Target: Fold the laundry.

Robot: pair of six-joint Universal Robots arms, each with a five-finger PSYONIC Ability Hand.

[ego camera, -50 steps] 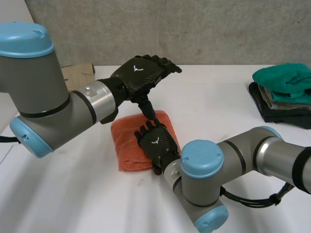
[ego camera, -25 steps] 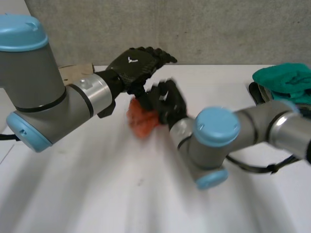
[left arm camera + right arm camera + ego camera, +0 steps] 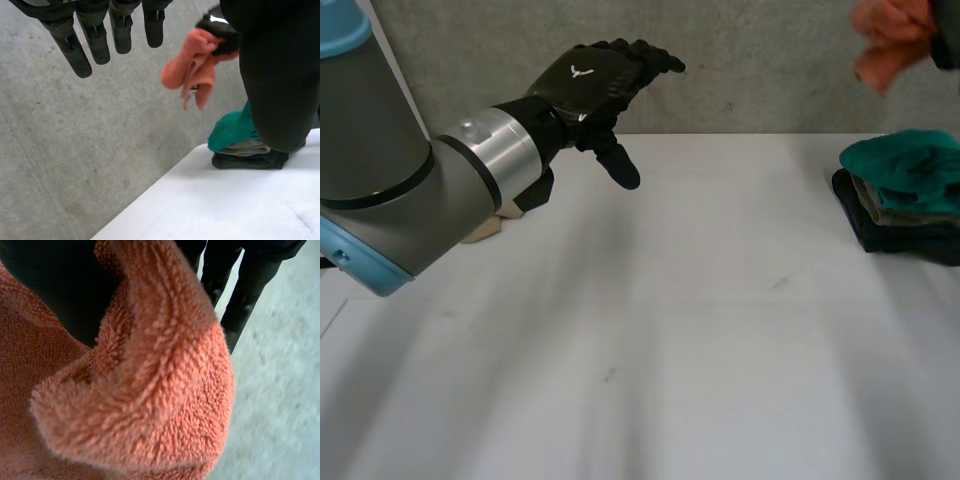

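High over the far right corner of the table (image 3: 720,340), the orange towel (image 3: 887,38) hangs in the air, bunched and drooping in loose folds from the right hand (image 3: 223,44). The right hand's dark fingers are closed round the upper part of the cloth. In the right wrist view the fleecy orange pile wraps over the black palm, with a thick rolled edge curling across it. Below the towel, at the table's right edge, sits a stack of folded cloths (image 3: 900,215): a green towel (image 3: 905,165) on top, a grey one under it and a dark one at the bottom. The orange towel is clear of the stack and touches nothing but the hand that carries it. The left hand (image 3: 588,82) is held above the far left part of the table, well apart from the towel. It is open and holds nothing, with its fingers (image 3: 75,50) straight and slightly spread and its thumb (image 3: 275,75) pointing down toward the table. A tan piece of cardboard (image 3: 490,228) lies on the table behind the left arm, partly hidden by it. A grey concrete wall (image 3: 750,60) stands behind the table.
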